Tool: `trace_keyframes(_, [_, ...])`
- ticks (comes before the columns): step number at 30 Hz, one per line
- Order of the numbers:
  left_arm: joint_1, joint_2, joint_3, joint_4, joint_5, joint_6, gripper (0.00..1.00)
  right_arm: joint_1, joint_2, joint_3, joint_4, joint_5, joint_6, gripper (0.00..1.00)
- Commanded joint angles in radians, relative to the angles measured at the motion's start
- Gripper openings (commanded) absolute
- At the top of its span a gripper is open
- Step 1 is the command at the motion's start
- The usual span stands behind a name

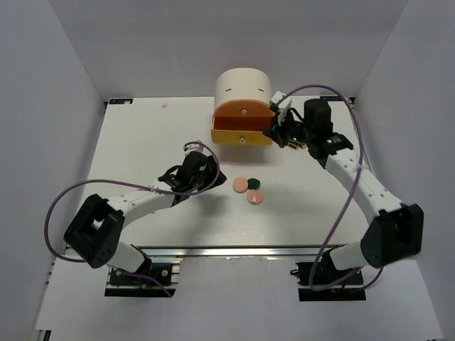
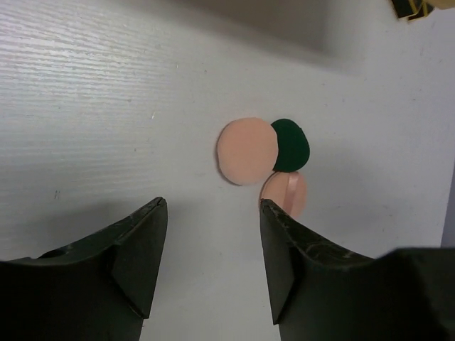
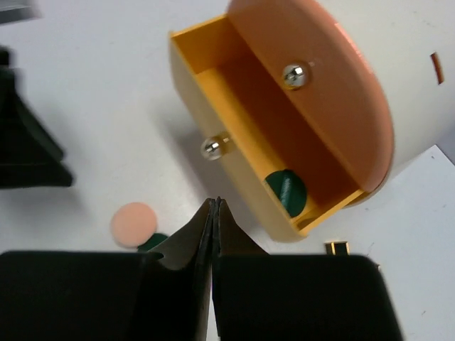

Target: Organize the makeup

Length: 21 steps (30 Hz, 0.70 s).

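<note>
**Pink and green discs on the table, one more in the drawer**

We see three of the makeup discs lying close together on the white table, straight ahead of the left end effector. A pink disc touches a dark green disc at its side. A second pink disc sits just beside both, partly hidden behind one dark finger in the left wrist view. The left end effector has its fingers spread wide with nothing between them.

The right end effector has its fingers pressed together and carries nothing. It hangs just beside the yellow drawer, which stands open under the orange drawer of the cream cabinet. Another green disc lies inside the yellow drawer, near one end.
</note>
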Motion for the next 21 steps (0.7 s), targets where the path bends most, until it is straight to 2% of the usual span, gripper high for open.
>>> trace_keyframes(1, [0.002,0.064,0.097,-0.027,0.038,0.012,0.64,-0.027,-0.134,-0.122,-0.051,-0.141,-0.037,0.0])
trace_keyframes(2, [0.002,0.104,0.114,-0.05,0.041,0.015,0.64,-0.047,-0.179,-0.19,-0.048,-0.141,-0.035,0.0])
trace_keyframes(7, [-0.004,0.2,0.186,-0.058,0.067,0.029,0.64,-0.13,-0.264,-0.309,-0.059,-0.155,-0.017,0.0])
trace_keyframes(13, [-0.015,0.315,0.269,-0.052,0.111,0.057,0.64,-0.208,-0.301,-0.36,-0.049,-0.187,0.03,0.0])
trace_keyframes(21, [-0.036,0.415,0.329,-0.066,0.185,0.086,0.6,-0.237,-0.315,-0.378,-0.037,-0.2,0.052,0.0])
